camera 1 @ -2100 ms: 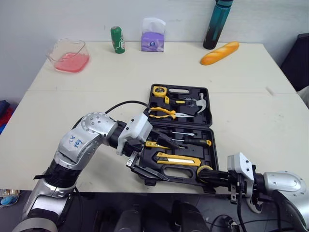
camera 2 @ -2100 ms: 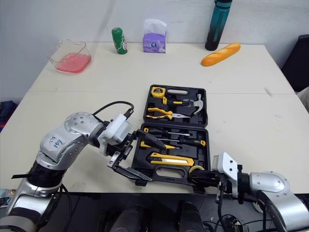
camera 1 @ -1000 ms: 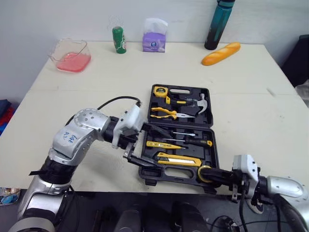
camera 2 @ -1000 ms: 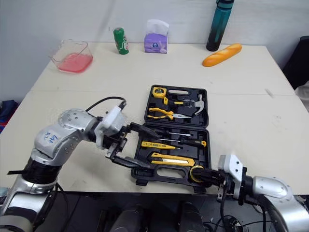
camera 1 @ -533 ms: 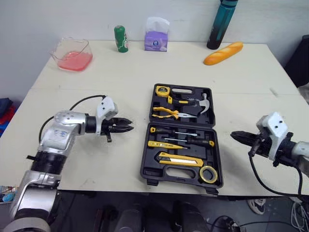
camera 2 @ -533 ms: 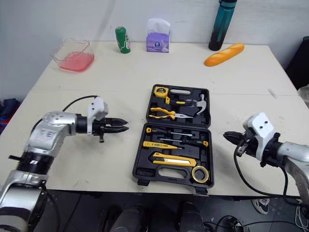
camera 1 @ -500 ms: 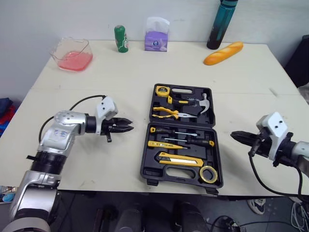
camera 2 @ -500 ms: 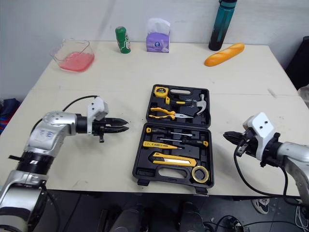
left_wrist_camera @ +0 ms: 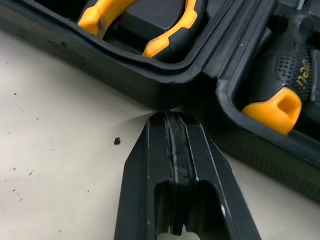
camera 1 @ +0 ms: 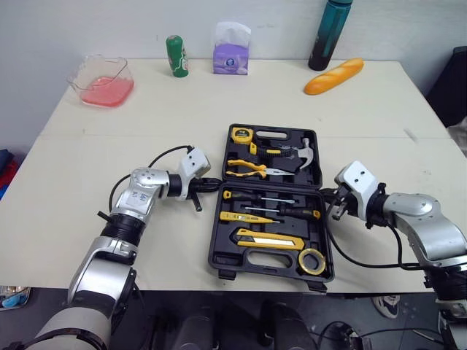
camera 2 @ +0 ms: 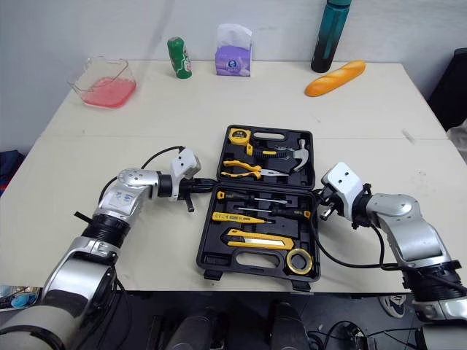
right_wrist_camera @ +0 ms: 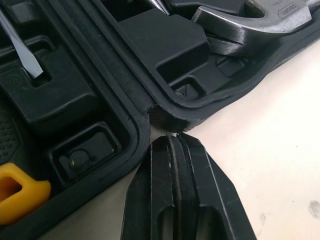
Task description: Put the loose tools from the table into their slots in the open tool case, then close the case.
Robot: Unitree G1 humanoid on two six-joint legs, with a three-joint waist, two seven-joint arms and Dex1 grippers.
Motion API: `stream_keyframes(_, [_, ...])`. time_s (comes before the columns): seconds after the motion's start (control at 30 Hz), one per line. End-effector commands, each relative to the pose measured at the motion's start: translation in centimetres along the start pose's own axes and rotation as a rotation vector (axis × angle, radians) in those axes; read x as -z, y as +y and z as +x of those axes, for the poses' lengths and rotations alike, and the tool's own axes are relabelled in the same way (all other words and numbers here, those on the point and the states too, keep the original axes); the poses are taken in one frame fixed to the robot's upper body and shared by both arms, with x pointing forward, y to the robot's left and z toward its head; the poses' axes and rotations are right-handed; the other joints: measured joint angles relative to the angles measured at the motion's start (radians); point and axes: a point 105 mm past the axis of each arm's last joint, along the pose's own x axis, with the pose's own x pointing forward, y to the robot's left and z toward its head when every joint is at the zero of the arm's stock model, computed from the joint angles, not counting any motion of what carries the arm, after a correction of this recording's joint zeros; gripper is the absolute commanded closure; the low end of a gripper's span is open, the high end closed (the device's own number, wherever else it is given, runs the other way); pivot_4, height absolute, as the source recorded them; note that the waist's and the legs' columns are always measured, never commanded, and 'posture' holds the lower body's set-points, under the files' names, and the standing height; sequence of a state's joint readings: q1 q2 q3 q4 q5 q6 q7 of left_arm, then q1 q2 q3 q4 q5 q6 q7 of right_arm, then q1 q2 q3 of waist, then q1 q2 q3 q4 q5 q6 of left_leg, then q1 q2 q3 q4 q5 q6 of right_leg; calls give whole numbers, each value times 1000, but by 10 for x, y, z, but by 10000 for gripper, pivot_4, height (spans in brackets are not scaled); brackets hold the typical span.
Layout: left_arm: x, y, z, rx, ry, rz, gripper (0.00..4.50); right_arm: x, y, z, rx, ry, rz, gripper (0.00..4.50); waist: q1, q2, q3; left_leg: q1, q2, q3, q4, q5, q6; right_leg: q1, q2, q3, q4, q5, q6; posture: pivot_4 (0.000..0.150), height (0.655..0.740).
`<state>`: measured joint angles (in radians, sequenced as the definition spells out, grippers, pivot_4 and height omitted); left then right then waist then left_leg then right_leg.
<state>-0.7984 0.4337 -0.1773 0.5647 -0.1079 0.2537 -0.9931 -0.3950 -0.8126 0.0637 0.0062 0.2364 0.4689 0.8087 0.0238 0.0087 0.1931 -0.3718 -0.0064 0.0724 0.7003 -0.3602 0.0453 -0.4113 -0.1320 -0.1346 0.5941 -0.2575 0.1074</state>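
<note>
Tool case point(camera 1: 252, 260) is lying open mid-worktop point(camera 1: 219, 109), tools sitting in its slots. Left claw point(camera 1: 210, 185) and right claw point(camera 1: 325, 196), each pinched together on nothing, are nosing against its hinge ends. Levering a half from there is risking tips slipping, skewing the case or spilling the pliers point(camera 1: 252, 168).

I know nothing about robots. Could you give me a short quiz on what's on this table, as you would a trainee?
1. The tip of the left pincer is at which part of the open case?
A) its hinge line
B) its near edge
C) its far edge
2. True or false: the right pincer is open.
3. Name the item in the case's near right corner.

Key:
1. A.
2. False. It is shut, as is the left one.
3. The tape.
</note>
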Motion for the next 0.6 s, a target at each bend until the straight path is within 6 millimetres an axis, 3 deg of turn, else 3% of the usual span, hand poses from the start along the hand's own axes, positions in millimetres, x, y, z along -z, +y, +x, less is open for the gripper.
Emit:
stream_keyframes(0.03, [-16, -28, 7, 130, -60, 3, 44640, -25, 10, -1, -65, -94, -63, 45000, -1, 0, 0, 0, 0, 0, 0, 0, 0, 0, 0, 0, 0, 0, 0, 1500, 7314])
stream_keyframes(0.2, [-13, -46, 7, 136, -48, -30, 44640, -25, 16, -6, -84, -98, -69, 45000, 0, 0, 0, 0, 0, 0, -1, 0, 0, 0, 0, 0, 0, 0, 0, 1500, 7314])
stream_keyframes(0.5, [3, -32, -3, 35, 6, -80, 44640, -9, 6, -11, -14, -17, -93, 45000, 2, 0, 0, 1, 0, -1, 0, 0, -1, 1, 0, 1, 1, 0, 0, 1500, 7314])
stream_keyframes(0.6, [14, -21, -17, -27, 36, -105, 44640, 5, -12, -20, 70, 69, -119, 45000, 2, 0, 0, 1, 0, -1, 0, 0, -1, 1, 0, 1, 1, 0, 0, 1500, 7314])
